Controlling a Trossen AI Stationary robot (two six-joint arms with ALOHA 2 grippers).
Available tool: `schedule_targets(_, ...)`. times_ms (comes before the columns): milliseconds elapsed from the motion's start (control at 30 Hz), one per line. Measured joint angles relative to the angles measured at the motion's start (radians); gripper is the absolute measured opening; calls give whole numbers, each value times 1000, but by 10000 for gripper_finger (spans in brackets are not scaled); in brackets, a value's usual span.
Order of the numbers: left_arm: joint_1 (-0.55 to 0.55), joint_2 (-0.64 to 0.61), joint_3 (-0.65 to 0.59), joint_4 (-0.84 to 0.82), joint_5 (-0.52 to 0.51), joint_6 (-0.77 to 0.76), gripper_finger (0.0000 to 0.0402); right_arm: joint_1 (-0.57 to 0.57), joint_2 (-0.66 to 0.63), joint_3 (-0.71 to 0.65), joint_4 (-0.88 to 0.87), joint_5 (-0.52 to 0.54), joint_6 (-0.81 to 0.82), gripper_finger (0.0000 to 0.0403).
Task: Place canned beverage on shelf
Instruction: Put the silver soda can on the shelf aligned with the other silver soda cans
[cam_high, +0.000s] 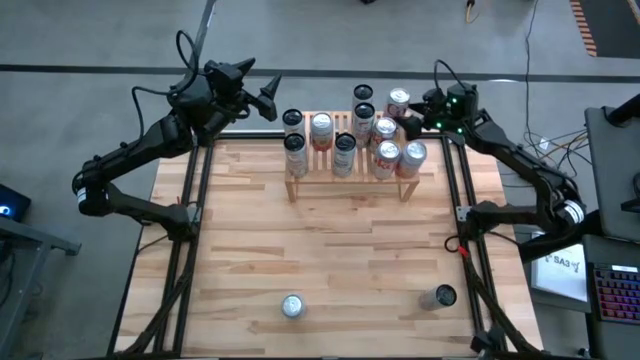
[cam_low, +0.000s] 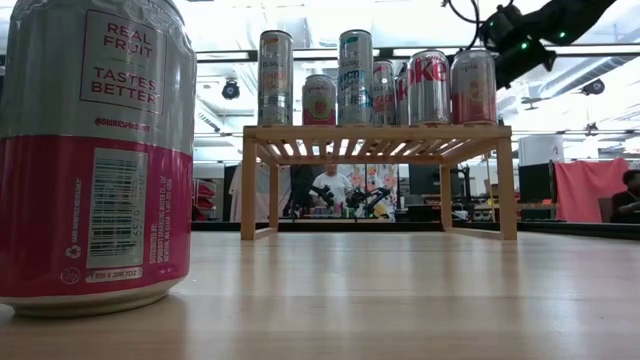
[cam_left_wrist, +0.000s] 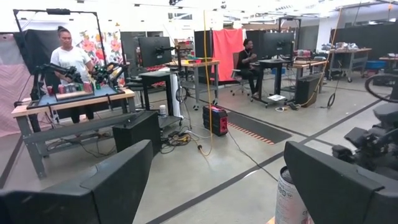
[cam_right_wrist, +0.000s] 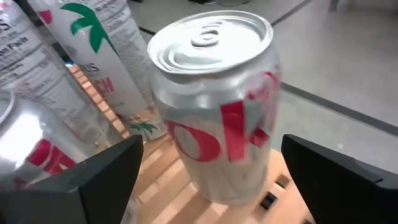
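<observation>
Behind shelf (cam_high: 350, 178) cans (cam_high: 345, 150): open right claw (cam_high: 415, 120), Coke can (cam_right_wrist: 217, 118).

Robotics lab; workbenches (cam_left_wrist: 68, 102), monitors (cam_left_wrist: 154, 50), floor cables (cam_left_wrist: 186, 140), another robot rig (cam_left_wrist: 93, 73).

Both grippers (cam_high: 272, 97) (cam_high: 412, 122) wide open, raised.

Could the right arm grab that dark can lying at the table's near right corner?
Probably yes. The right gripper is open and empty up at the shelf, and the shelf's right end with its cans, then bare table, lies between it and the dark can. Whether it stretches that far I can't tell.
</observation>
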Motion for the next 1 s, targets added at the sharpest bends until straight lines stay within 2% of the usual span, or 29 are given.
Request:
schedule_targets(400, 0, 0, 0, 0, 0, 16, 350, 0, -92, 22, -22, 44, 17, 374)
schedule_targets(600, 0, 0, 0, 0, 0, 20, 350, 0, -79, 97, -28, 46, 61, 374)
schedule_targets(733, 0, 0, 0, 0, 0, 20, 350, 0, -49, 205, -90, 100, 139, 370)
schedule_targets(867, 0, 0, 0, 0, 0, 19, 350, 0, 34, 373, -309, 105, 158, 331)
schedule_targets(1000, 0, 0, 0, 0, 0, 19, 350, 0, 120, 529, -473, 109, 122, 263)
